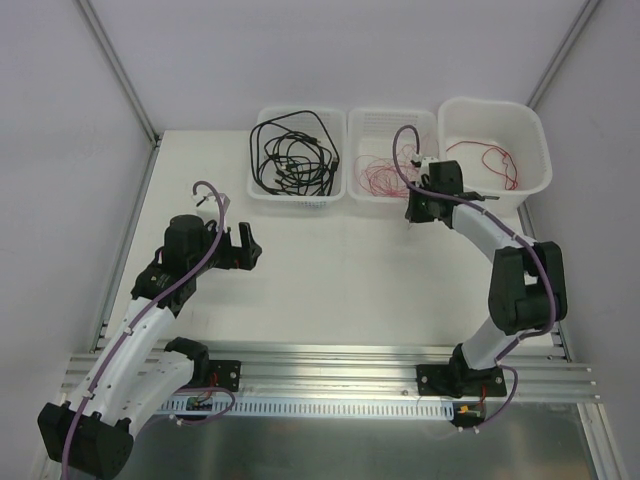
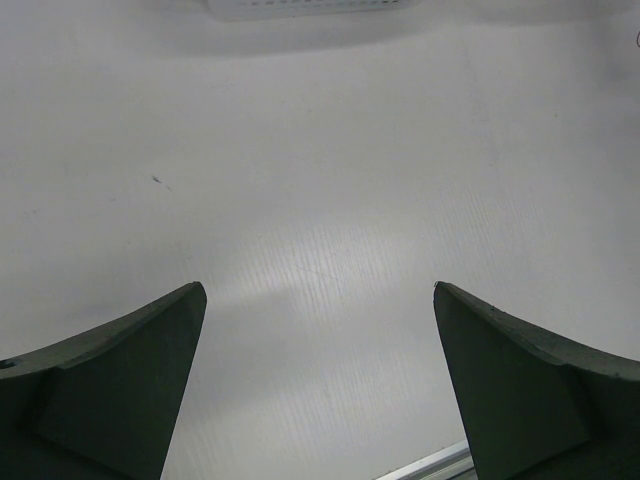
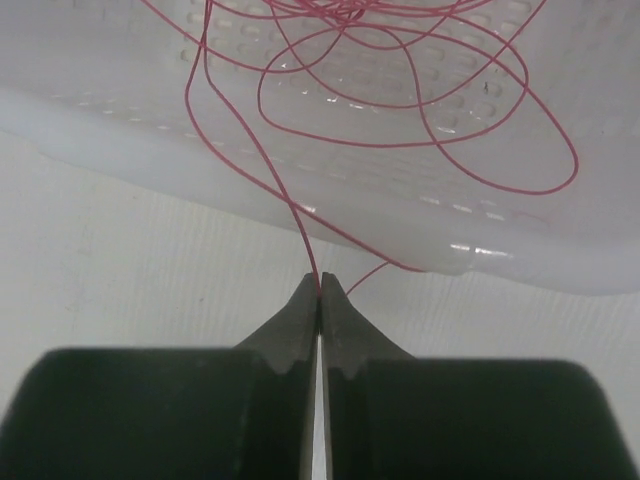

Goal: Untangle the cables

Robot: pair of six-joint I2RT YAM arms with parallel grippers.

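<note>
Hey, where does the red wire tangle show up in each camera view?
Top external: red wires in the middle basket, beside the right gripper.
Left wrist: not in it; mostly bare table.
Right wrist: red wires loop across the top, one strand pinched in the shut right gripper.
Shared landmark: the middle basket, in the top and right wrist views.

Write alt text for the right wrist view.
The right claw is shut on a thin red wire at its tips. The wire rises into tangled red loops over a white perforated basket.
</note>
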